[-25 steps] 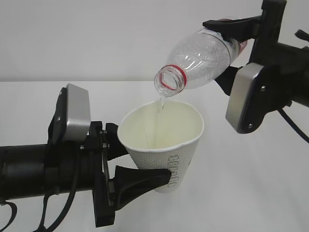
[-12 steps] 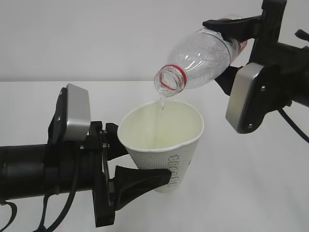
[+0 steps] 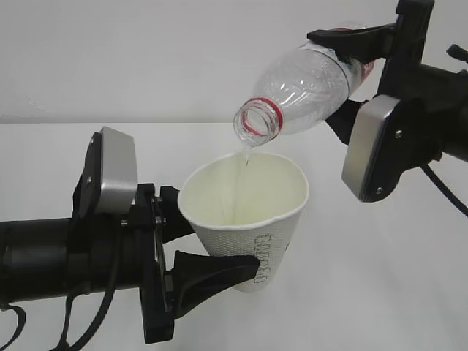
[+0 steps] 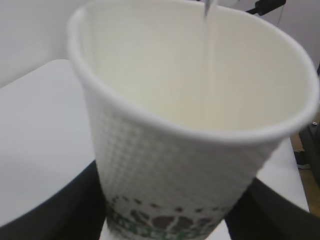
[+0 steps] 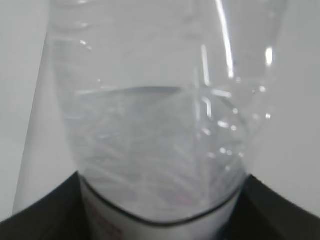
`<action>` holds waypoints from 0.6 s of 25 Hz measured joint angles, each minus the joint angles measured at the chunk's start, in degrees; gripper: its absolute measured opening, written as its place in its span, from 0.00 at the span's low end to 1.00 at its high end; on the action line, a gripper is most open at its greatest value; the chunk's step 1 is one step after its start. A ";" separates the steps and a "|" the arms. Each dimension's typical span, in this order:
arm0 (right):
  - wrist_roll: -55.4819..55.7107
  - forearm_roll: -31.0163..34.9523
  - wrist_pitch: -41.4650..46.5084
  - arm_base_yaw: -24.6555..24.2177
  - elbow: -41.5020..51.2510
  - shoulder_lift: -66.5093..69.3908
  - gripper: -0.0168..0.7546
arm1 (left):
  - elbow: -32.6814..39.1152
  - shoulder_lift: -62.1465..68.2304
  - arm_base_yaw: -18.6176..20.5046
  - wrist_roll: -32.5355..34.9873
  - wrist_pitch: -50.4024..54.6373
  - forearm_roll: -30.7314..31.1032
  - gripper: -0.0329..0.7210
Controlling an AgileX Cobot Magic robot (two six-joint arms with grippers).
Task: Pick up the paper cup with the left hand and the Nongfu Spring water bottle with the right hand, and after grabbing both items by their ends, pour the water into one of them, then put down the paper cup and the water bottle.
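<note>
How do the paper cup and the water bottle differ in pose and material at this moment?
The paper cup is opaque white and roughly upright, mouth up; the water bottle is clear plastic and tipped, mouth down over the cup. The cup receives the water; the bottle releases it. The left hand holds the cup, the right hand the bottle. Both are off the table.

Left arm enters from lower left of frame, lying level. Left gripper [image 3: 219, 245] points right, fingers spread and clamped on paper cup [image 3: 256, 219] low on its wall. Right arm enters from upper right; right gripper [image 3: 351, 73] points left, fingers closed around Nongfu Spring water bottle [image 3: 300, 91] at label end.
</note>
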 joint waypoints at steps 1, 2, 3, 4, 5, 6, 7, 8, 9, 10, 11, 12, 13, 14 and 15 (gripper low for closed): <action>0.00 0.00 0.00 0.00 0.00 0.00 0.65 | 0.00 0.00 0.00 0.00 0.00 0.00 0.69; 0.00 0.00 0.00 0.00 0.00 0.00 0.65 | 0.00 0.00 0.00 0.00 0.00 0.00 0.69; 0.00 0.15 0.00 0.00 0.00 0.00 0.65 | 0.00 0.00 0.00 0.00 0.00 0.00 0.69; 0.00 0.25 0.00 0.00 0.00 0.00 0.65 | 0.00 0.00 0.00 0.00 0.00 0.00 0.69; 0.00 0.36 0.00 0.00 0.00 0.00 0.65 | 0.00 0.00 0.00 0.00 0.00 0.00 0.69; 0.00 0.36 0.00 0.00 0.00 0.00 0.65 | 0.00 0.00 0.00 0.00 0.00 0.00 0.69; 0.00 0.36 0.00 0.00 0.00 0.00 0.65 | 0.00 0.00 0.00 0.00 0.00 0.00 0.69; 0.00 0.36 0.00 0.00 0.00 0.00 0.65 | 0.00 0.00 0.00 0.00 0.00 0.00 0.69; 0.00 0.36 0.00 0.00 0.00 0.00 0.65 | 0.00 0.00 0.00 0.00 0.00 0.00 0.69; 0.00 0.36 0.00 0.00 0.00 0.00 0.65 | 0.00 0.00 0.00 0.00 0.00 0.00 0.69; 0.00 0.36 0.00 0.00 0.00 0.00 0.65 | 0.00 0.00 0.00 0.00 0.00 0.00 0.69; 0.00 0.39 0.00 0.00 0.00 0.00 0.65 | 0.00 0.00 0.00 0.00 0.00 0.00 0.69; 0.00 0.39 0.00 0.00 0.00 0.00 0.65 | 0.00 0.00 0.00 0.00 0.00 0.00 0.69; 0.00 0.39 0.00 0.00 0.00 0.00 0.65 | 0.00 0.00 0.00 0.00 0.00 0.00 0.69; 0.00 0.39 0.00 0.00 0.00 0.00 0.65 | 0.00 0.00 0.00 0.00 0.00 0.00 0.69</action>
